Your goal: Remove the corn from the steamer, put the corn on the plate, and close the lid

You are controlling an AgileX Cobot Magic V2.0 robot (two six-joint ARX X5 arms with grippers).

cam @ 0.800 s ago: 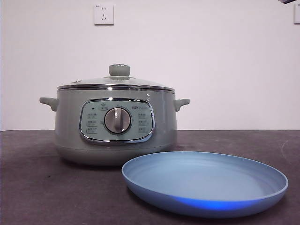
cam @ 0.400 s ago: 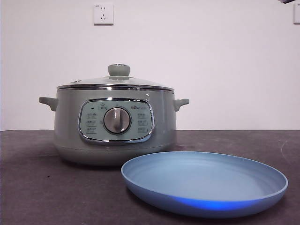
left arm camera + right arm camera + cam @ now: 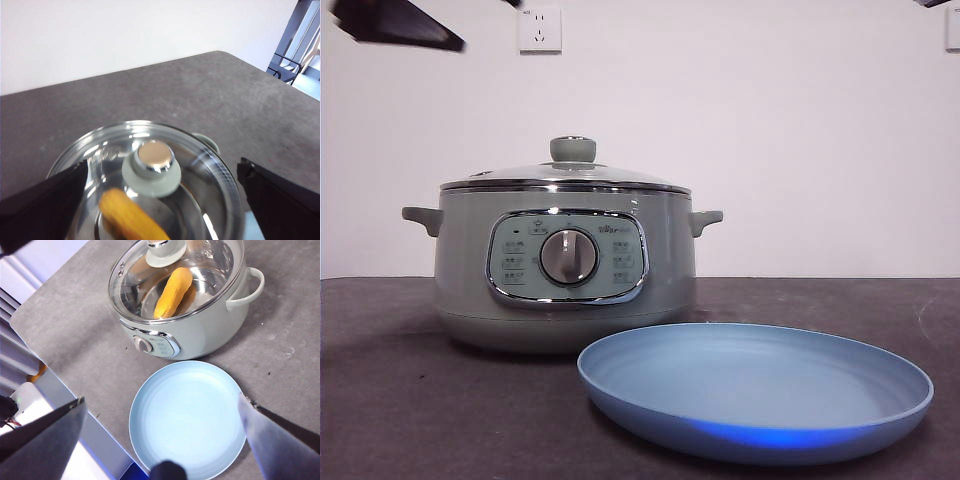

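Note:
The steamer [image 3: 565, 290] stands on the table with the glass lid [image 3: 565, 175] shut on it. The corn [image 3: 173, 292] lies inside, seen through the glass, and also shows in the left wrist view [image 3: 132, 220]. The empty plate [image 3: 755, 390] lies in front of the steamer to its right. My left gripper [image 3: 162, 167] hovers above the lid, jaws open wide high up and to the left of the green knob [image 3: 151, 162], not touching it. A dark part of that arm [image 3: 395, 22] shows at the front view's top left. My right gripper [image 3: 160, 405] is open, high above the plate [image 3: 187, 417].
The dark grey table [image 3: 410, 400] runs to a white wall with a socket [image 3: 541, 30]. In the right wrist view the table's edge [image 3: 55, 390] lies close to the plate. A black tip [image 3: 932, 3] shows at the top left corner.
A dark arm has come into the top left of the front view. The steamer, lid and plate have not moved.

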